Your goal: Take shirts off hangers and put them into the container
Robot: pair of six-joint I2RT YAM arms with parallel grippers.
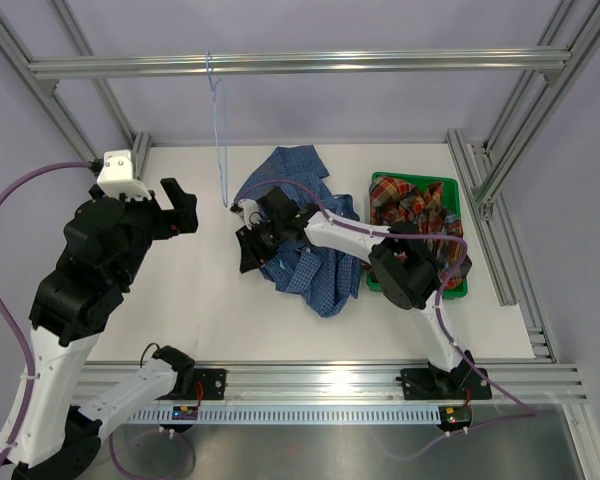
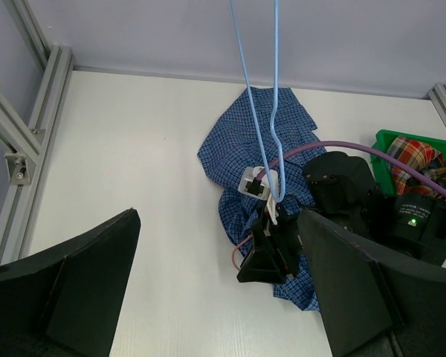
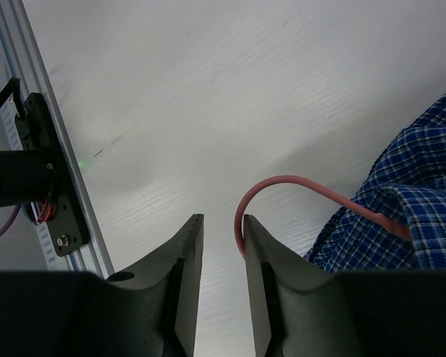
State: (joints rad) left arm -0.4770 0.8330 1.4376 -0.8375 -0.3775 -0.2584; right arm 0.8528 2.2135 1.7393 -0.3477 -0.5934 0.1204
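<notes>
White table (image 1: 180, 320), aluminium frame (image 1: 280, 63), pale walls (image 1: 330, 105).

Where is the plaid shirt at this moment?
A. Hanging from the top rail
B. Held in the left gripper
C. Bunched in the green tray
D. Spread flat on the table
C: the plaid shirt sits bunched inside the green tray; only the blue shirt lies on the table.

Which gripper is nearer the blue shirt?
Right. The right gripper is at the left edge of the shirt, by the pink hanger; the left gripper is further left, apart from it.
</notes>
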